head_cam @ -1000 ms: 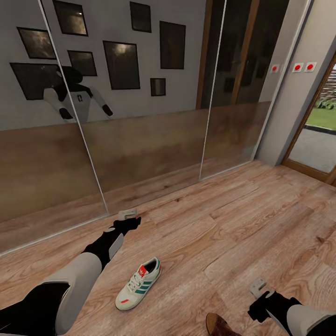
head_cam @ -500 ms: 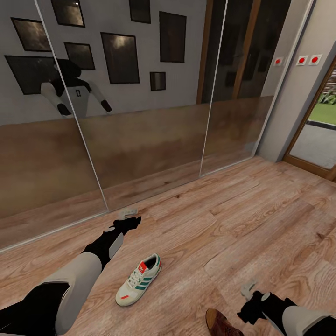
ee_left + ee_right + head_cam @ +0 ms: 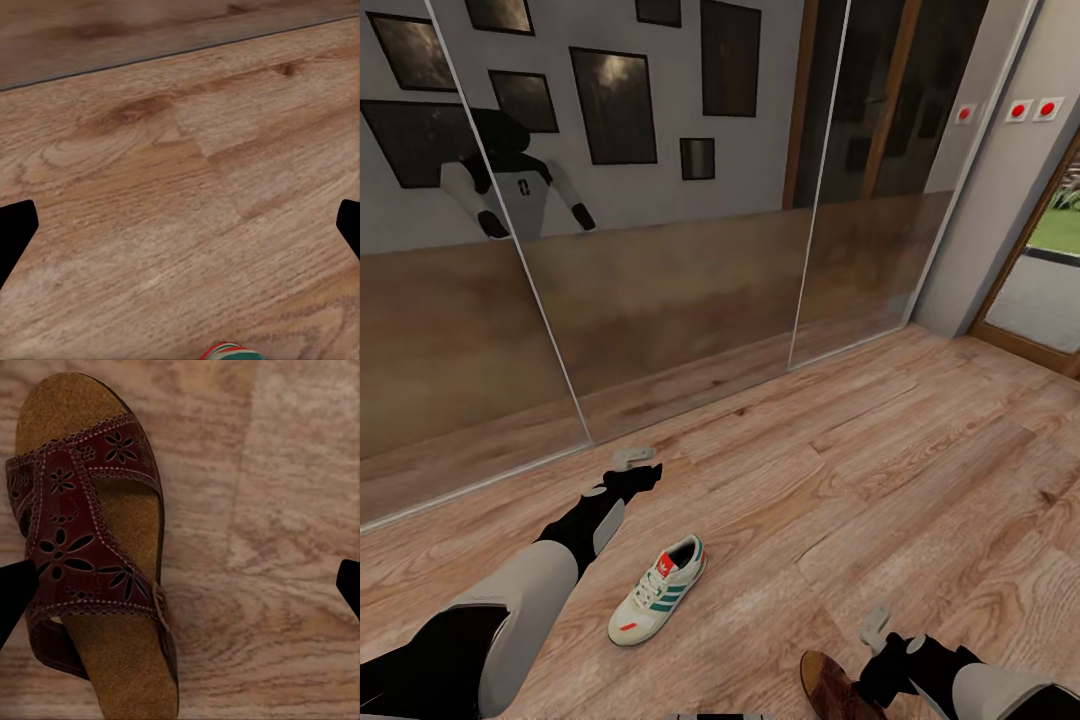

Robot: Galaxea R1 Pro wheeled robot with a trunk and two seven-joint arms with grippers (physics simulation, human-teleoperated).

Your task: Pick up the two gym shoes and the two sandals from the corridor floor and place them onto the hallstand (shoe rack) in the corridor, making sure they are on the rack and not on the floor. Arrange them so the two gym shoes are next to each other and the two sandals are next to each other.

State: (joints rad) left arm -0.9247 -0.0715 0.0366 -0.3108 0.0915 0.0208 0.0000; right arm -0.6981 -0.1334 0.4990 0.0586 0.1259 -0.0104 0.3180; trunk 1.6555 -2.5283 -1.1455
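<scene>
Wood-plank floor, one sneaker and one sandal down on it.

Left pincer hovers with fingers spread wide over bare planks beside the mirrored panels; the sneaker lies just behind it. Right pincer is spread wide too, directly above the brown sandal, one fingertip over its strap edge.

A single dark character, read as "0", is being shown on the light grey chest of the robot's reflection in the mirror panel. A small mark is being seen on the red tongue of the sneaker, too small to be read. No other text is being made out.
</scene>
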